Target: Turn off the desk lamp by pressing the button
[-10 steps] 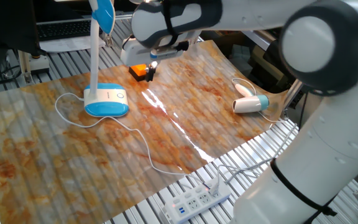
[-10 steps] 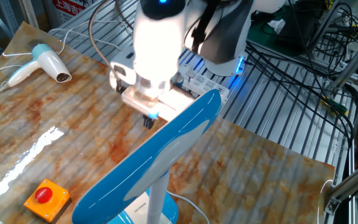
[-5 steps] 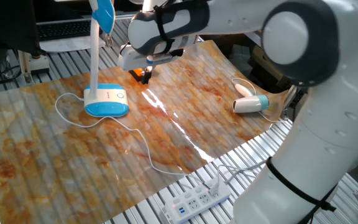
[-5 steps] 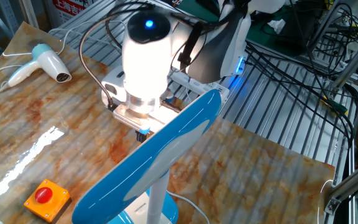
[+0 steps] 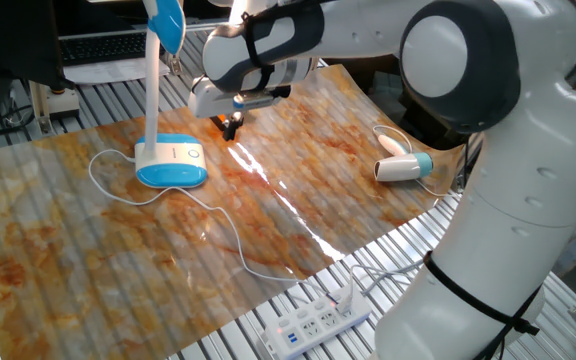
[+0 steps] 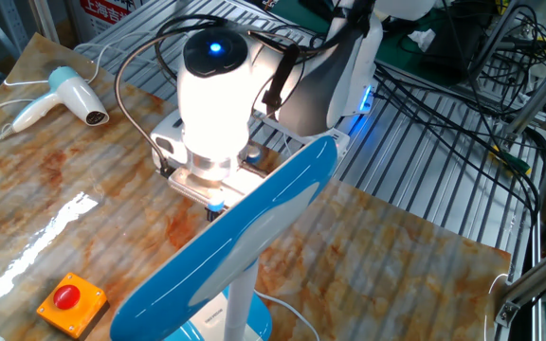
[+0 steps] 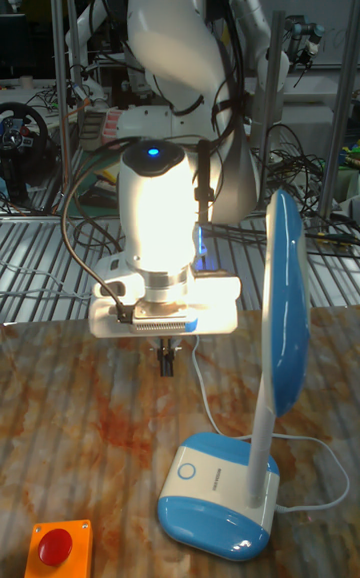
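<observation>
Step in hand: approach. End effector (image 7: 167, 356) hangs above the marbled surface (image 5: 298, 190), off to the side of the desk lamp (image 7: 232, 428), not touching it. Fingers (image 7: 166, 359) read as one dark stub in the tall fixed view and are small in both fixed views; they are closed.

Button (image 7: 187, 471) sits on the white top of the lamp's oval base, at the end away from the stem, unobstructed.

Next move, as judged: translate over the base, line up with the ring, then descend for a short press.

No containers visible. Hairdryer (image 5: 404, 166) lies well apart
</observation>
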Controlling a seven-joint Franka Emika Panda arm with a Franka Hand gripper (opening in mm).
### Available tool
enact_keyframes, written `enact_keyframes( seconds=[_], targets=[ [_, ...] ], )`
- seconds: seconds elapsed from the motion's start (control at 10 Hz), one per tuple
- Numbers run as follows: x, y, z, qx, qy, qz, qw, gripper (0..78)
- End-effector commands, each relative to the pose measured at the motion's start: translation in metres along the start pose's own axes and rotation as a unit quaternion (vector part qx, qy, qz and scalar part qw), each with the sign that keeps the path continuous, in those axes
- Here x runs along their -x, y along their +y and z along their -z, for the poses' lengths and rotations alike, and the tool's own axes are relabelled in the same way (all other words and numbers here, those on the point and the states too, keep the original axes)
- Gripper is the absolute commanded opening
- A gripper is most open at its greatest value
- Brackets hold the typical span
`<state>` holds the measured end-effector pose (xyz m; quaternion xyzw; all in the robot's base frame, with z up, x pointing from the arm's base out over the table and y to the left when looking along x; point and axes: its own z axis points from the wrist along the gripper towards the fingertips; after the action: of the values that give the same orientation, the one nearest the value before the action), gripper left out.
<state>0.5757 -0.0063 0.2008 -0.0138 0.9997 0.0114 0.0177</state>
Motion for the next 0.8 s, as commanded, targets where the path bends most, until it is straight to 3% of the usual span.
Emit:
enact_keyframes(
  seconds=[0.1, 0.3, 0.8],
  targets=[
    [0.003, -0.001, 0.0, -0.004, 0.0, -0.038, 0.9993, 0.0],
    [0.003, -0.001, 0.0, -0.032, -0.001, -0.065, 0.9974, 0.0],
    [0.006, 0.006, -0.013, -0.03, -0.002, -0.056, 0.998, 0.0]
  ],
)
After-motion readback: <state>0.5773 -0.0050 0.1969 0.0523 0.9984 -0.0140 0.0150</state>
